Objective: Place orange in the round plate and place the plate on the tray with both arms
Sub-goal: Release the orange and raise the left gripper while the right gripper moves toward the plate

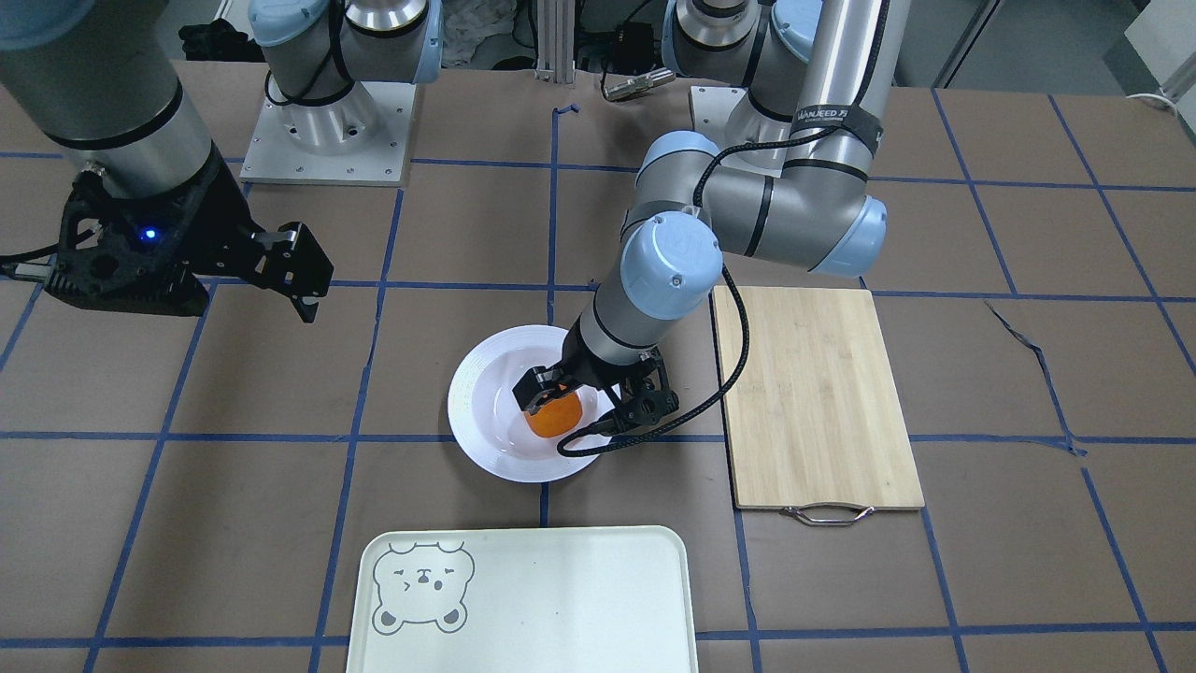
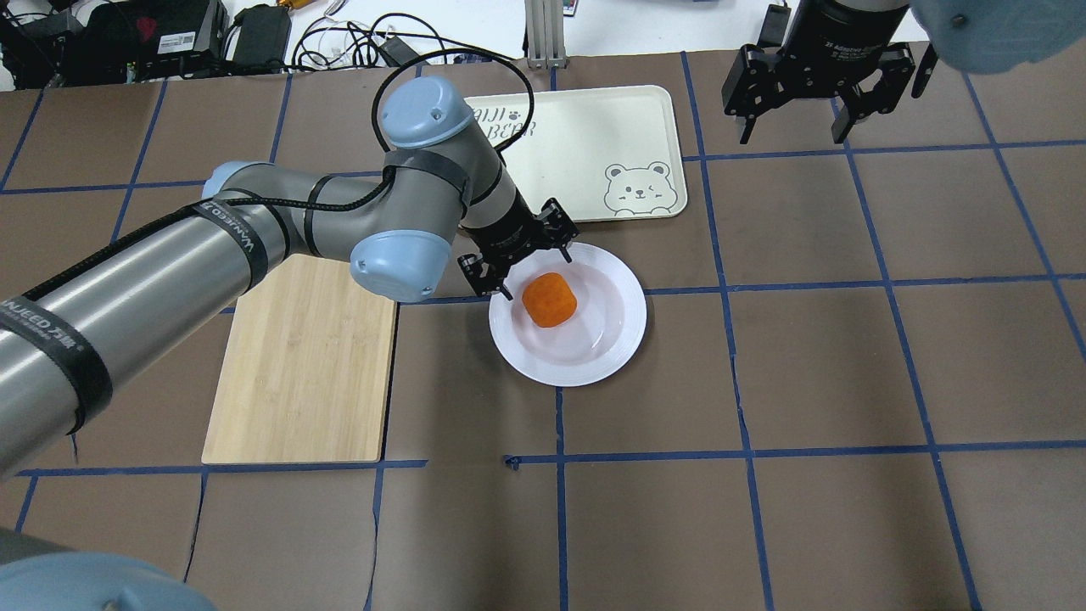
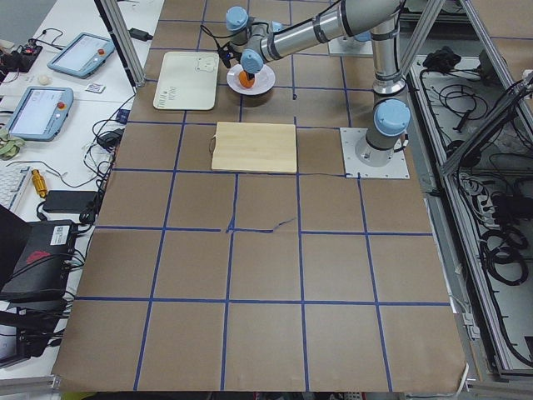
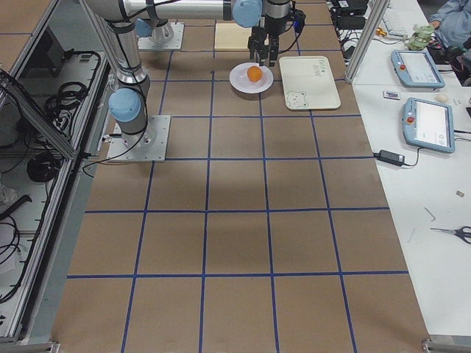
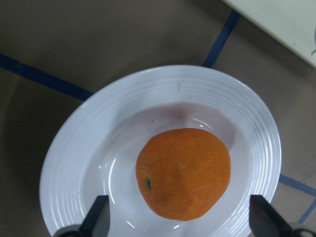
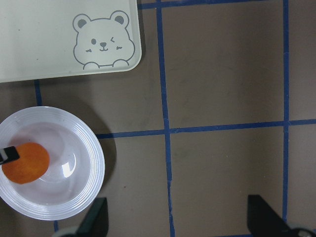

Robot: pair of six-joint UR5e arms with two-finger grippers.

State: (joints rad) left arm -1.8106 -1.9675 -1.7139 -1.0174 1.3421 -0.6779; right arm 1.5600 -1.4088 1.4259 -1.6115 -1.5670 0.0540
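The orange lies in the sunken centre of the round white plate, which rests on the table just in front of the tray. My left gripper hovers right over the plate, open, one finger on either side of the orange with a gap on both sides. The front view shows the same: left gripper above the orange and plate. My right gripper hangs open and empty, off to the side of the tray.
A bamboo cutting board with a metal handle lies beside the plate under my left arm. The right wrist view looks down on the tray's bear corner, the plate and brown table with blue tape lines.
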